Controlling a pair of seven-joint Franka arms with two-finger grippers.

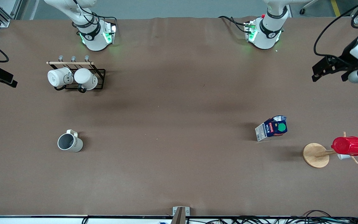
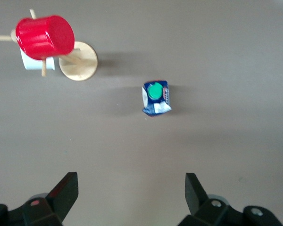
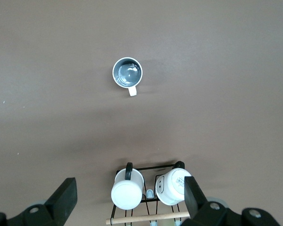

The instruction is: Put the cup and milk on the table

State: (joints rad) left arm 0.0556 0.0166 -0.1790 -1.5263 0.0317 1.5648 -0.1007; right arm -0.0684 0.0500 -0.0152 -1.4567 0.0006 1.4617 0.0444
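- cup (image 1: 70,143) upright on the table (image 1: 172,161), toward the right arm's end, nearer the front-camera edge than the black mug rack (image 1: 76,77) holding two white mugs
- milk (image 1: 272,127) upright on the table toward the left arm's end, near the wooden cup tree (image 1: 315,155) with the red cup (image 1: 348,146)
- left gripper (image 2: 131,190) up high over the table's left-arm end, fingers spread, empty
- right gripper (image 3: 129,197) high over the rack area, fingers spread, empty

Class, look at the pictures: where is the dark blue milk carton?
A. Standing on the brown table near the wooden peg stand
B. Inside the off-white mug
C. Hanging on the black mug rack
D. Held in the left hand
A: the milk carton stands on the table beside the wooden peg stand, with no hand touching it.
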